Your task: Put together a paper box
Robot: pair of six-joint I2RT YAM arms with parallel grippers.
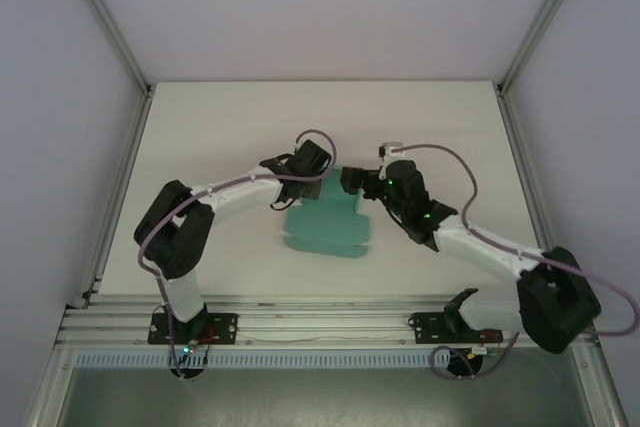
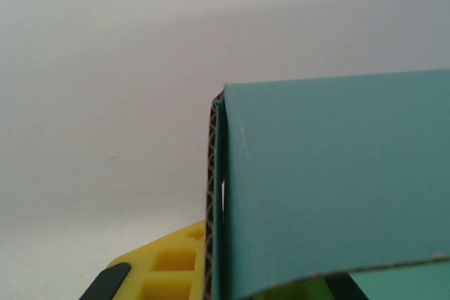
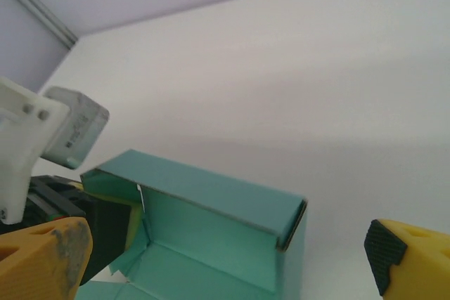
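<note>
The teal paper box [image 1: 325, 229] lies mid-table, partly folded, with its far wall standing up and doubled over. My left gripper [image 1: 303, 190] is at the box's far left corner and shut on the left side wall. In the left wrist view the card's corrugated edge [image 2: 213, 194] runs up beside my yellow finger [image 2: 165, 265]. My right gripper [image 1: 352, 182] hovers at the far right corner, open and holding nothing. In the right wrist view its yellow fingers [image 3: 42, 261] stand wide either side of the box [image 3: 211, 233], above it and apart from it.
The white table [image 1: 220, 147] is walled by white panels and aluminium posts [image 1: 120, 187]. A slotted rail [image 1: 320, 322] runs along the near edge between the two arm bases. The right arm's cable [image 1: 460, 172] loops above its wrist.
</note>
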